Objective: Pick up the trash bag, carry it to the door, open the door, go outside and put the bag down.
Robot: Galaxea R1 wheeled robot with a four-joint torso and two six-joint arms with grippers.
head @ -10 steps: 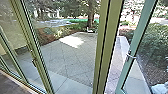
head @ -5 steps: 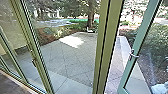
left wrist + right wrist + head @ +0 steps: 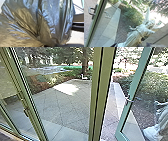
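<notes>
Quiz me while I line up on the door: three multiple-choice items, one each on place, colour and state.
1. Where's the winged statue in the head view?
A) Left edge
B) Centre
C) Right edge

2. What colour is the frame of the glass door beside it?
A) Green
B) Red
C) Black

3. How does that door stand?
A) Shut
B) Open

Key:
1 C: its pale drapery shows there.
2 A: the frame looks blue-green.
3 B: a gap separates it from the post.
</notes>
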